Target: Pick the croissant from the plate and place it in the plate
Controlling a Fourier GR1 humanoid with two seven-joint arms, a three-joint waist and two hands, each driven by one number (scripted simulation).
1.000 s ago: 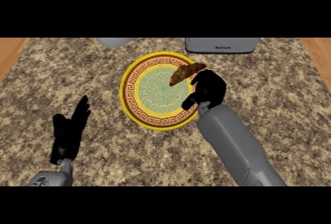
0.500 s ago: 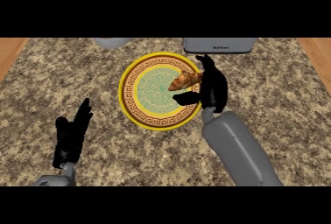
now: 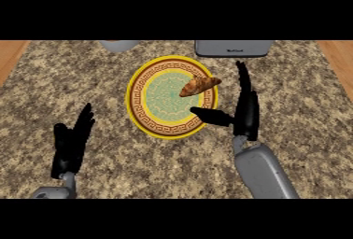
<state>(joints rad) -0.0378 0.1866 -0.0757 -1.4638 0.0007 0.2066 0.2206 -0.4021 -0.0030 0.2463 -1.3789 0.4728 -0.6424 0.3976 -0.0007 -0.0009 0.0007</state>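
Here, the brown crescent croissant (image 3: pixel 200 86) lay on the round yellow-rimmed plate (image 3: pixel 141 114); the right hand (image 3: pixel 243 112) stood beside it, fingers straight, and the left hand (image 3: pixel 71 144) rested open.

A speckled, granite-patterned surface (image 3: pixel 138 163) fills the head view, with strips of bare wood (image 3: pixel 12 53) showing at its left and right edges. Along the far edge sits a grey rectangular appliance (image 3: pixel 233 48), only partly in view, and to its left a rounded grey object (image 3: pixel 120 45), also cut off.

One plate (image 3: pixel 148 122), one croissant (image 3: pixel 200 86), two hands.
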